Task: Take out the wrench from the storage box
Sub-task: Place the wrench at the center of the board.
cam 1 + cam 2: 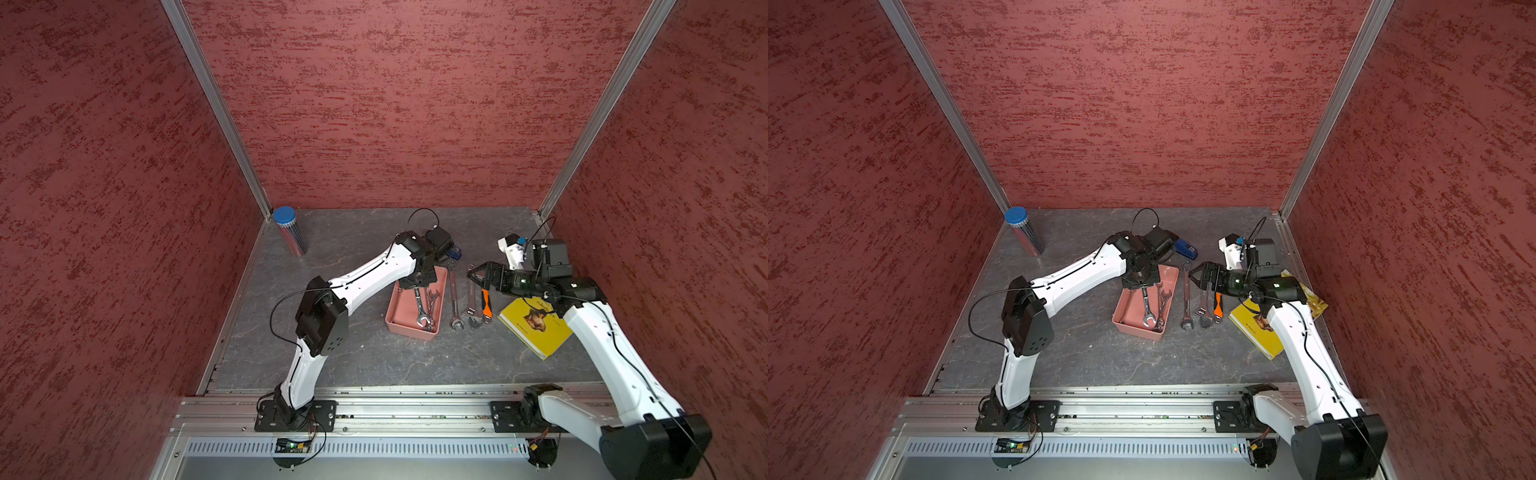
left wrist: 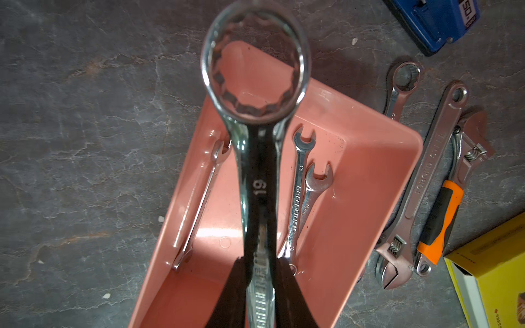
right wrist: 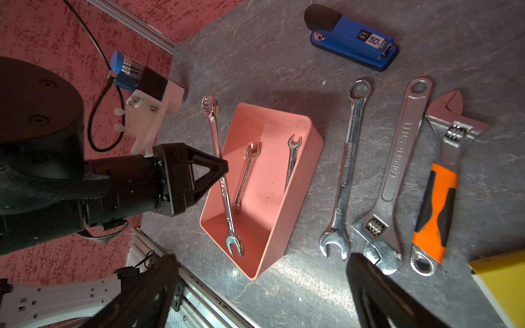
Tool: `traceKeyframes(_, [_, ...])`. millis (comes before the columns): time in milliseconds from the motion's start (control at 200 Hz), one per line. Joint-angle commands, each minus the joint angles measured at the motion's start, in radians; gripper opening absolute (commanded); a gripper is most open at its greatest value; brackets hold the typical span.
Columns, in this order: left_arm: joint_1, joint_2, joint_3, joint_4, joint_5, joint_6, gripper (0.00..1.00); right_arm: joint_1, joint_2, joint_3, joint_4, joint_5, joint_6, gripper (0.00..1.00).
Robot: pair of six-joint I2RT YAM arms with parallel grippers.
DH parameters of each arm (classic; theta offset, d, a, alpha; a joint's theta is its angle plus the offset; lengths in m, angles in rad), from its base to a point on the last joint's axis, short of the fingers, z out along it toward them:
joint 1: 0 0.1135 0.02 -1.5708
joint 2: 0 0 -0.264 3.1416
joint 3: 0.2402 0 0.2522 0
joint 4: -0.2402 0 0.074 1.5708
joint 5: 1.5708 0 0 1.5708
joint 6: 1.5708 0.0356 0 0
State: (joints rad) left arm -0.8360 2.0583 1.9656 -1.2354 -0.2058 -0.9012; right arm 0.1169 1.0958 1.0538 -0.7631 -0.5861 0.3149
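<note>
Now, left gripper (image 3: 224,170): pinched tight on the shank of the wrench (image 2: 260,184), nearer its ring end than its forked end.
Wrench position: not yet out. In the right wrist view the forked end sits low inside the storage box (image 3: 297,198), toward the bottom of the frame, while the ring end rises past the box's upper-left corner.
Long axis: tilted, roughly along the box's length. In both top views it runs from the grip toward the lower edge of the frame.
Deciding relation: the forked end hangs below the rim on the lower-frame side of the grip, so I judge the lift must carry that end over the wall before any sideways travel.
Nearer arm: the left one, on the tool. The right gripper (image 1: 471,276) is spread wide and empty, right of the box in a top view, above the row of loose tools (image 1: 469,307).
Box contents: smaller wrenches (image 2: 299,181) lie on the floor beside the held one.
Writing, held wrench: "19" on the shank, with raised brand letters below it too blurred to spell.
Writing, elsewhere: "FORGED STEEL" on the adjustable wrench (image 3: 397,170), and "50" on the blue device (image 3: 352,42) at the upper right of the right wrist view.
</note>
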Motion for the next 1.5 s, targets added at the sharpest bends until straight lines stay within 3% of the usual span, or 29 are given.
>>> traceKeyframes(0, [0.016, -0.067, 0.012, -0.058, -0.032, 0.026, 0.0, -0.001, 0.006, 0.032, 0.027, -0.026, 0.004, 0.98])
traceKeyframes(215, [0.052, -0.135, -0.05, -0.119, -0.037, 0.056, 0.0, -0.001, 0.013, 0.029, 0.044, -0.047, 0.017, 0.98])
traceKeyframes(746, [0.202, -0.311, -0.485, 0.027, 0.02, 0.163, 0.0, -0.002, 0.022, 0.013, 0.053, -0.061, 0.026, 0.98])
traceKeyframes(972, [0.259, -0.249, -0.587, 0.179, 0.074, 0.225, 0.0, -0.001, 0.022, 0.006, 0.05, -0.058, 0.03, 0.98])
traceKeyframes(1498, [0.295, -0.08, -0.599, 0.293, 0.148, 0.303, 0.0, 0.0, 0.039, 0.013, 0.034, -0.038, 0.018, 0.98])
